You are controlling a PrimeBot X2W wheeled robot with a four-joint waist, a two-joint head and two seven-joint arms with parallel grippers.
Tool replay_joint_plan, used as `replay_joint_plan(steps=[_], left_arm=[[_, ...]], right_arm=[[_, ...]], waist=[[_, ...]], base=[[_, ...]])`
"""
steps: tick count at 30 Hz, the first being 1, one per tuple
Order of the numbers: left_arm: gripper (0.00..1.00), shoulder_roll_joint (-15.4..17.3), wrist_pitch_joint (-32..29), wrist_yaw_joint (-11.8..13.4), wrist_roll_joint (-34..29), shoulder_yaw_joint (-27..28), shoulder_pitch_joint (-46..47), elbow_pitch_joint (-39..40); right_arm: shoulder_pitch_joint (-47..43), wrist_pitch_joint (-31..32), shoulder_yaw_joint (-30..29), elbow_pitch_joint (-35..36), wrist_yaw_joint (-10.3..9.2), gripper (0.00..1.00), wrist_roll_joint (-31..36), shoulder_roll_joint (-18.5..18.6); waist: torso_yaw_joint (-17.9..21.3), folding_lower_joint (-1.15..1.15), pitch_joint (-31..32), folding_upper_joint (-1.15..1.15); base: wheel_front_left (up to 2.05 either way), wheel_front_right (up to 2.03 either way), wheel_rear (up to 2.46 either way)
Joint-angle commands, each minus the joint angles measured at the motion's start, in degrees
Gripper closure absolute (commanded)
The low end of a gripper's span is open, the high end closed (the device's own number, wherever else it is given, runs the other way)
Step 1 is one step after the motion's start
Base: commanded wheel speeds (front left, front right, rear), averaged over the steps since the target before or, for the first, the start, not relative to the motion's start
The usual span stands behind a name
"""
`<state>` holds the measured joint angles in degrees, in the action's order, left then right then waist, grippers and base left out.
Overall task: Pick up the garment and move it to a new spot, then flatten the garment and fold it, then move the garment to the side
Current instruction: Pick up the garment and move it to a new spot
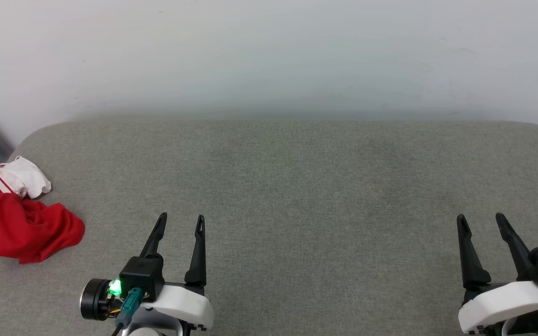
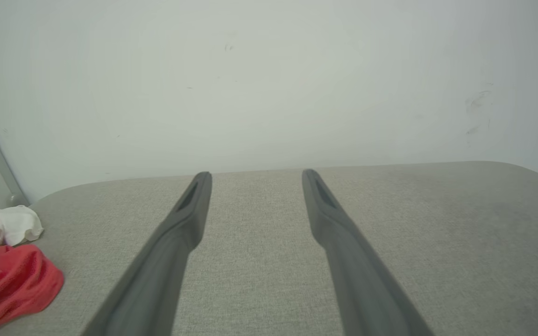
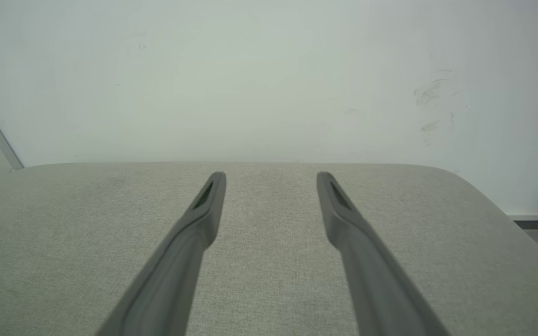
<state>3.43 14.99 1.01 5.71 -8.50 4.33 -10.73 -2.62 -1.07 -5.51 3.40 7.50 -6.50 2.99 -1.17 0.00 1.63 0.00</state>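
At the left edge of the grey table [image 1: 297,177], I see the garment [image 1: 21,224] crumpled in a heap with no clear long axis, its white sleeve farther off and its red body nearer me. My left gripper [image 1: 181,219] and right gripper [image 1: 481,218] hover well above the table, fingers spread wide, empty, pointing forward.

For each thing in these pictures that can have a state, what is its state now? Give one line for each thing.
garment: crumpled in a heap at the left edge of the grey padded surface, not flattened, not folded, not held.
left gripper: open, empty, apart from the garment.
right gripper: open, empty, far across the surface from the garment.
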Motion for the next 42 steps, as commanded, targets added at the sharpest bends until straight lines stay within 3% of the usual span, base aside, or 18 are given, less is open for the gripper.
replay_joint_plan(steps=[1, 11, 33, 42], left_arm=[[0.0, -0.1, 0.3, -0.1, 0.0, 0.2, -0.1, 0.0], [0.0, -0.3, 0.2, 0.0, 0.8, 0.3, 0.8, -0.8], [0.0, -0.5, 0.2, 0.3, 1.0, 4.0, 0.5, 0.5], [0.0, -0.6, 0.2, 0.9, 1.5, 6.3, -0.5, 1.9]], right_arm=[[0.3, -0.3, -0.2, -0.2, -0.02, 0.0, 0.0, -0.2], [0.6, -0.9, 0.0, 0.3, -0.02, 0.0, 0.5, -0.2], [0.9, 0.0, 3.2, 4.1, -0.03, 0.0, 0.6, -0.1], [1.9, 0.6, 5.1, 4.5, -0.03, 0.0, 0.8, -0.1]], waist=[[-0.1, 0.0, 0.0, 0.0], [-3.1, 0.0, -0.4, 0.0], [-25.3, 0.0, -1.5, 0.0], [-28.8, 0.0, -2.3, 0.0]], base=[[0.0, 0.0, 0.0], [0.0, 0.0, 0.0], [0.0, 0.0, 0.0], [0.0, 0.0, 0.0]])
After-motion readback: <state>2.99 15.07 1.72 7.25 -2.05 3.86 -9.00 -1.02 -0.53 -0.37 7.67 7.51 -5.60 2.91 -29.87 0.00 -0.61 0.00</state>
